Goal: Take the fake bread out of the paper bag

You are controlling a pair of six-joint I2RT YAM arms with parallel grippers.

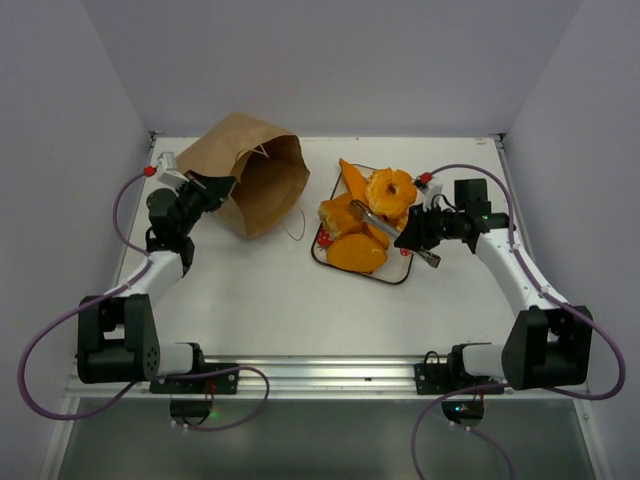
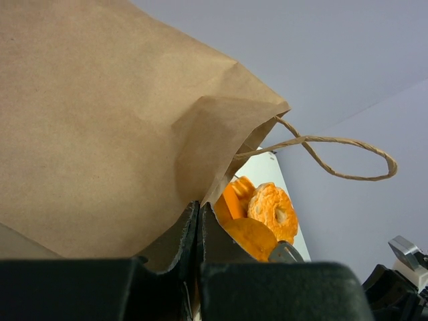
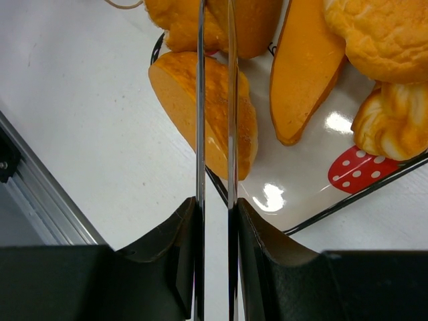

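The left pincer (image 2: 199,221) clamps the paper bag (image 2: 100,120) by its rim. The right pincer (image 3: 215,207) squeezes empty metal tongs (image 1: 368,214) over fake bread (image 3: 180,100) on the tray (image 3: 294,174). Next, probably: tongs into the bag.

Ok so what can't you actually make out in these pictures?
Inside of the paper bag: the left wrist view shows only its wall, and the top view is too small and shaded, so any bread left there is hidden.
Tips of the tongs: cut off by the top edge in the right wrist view, too small from above.
Print on the tray: mostly covered by the fake bread.
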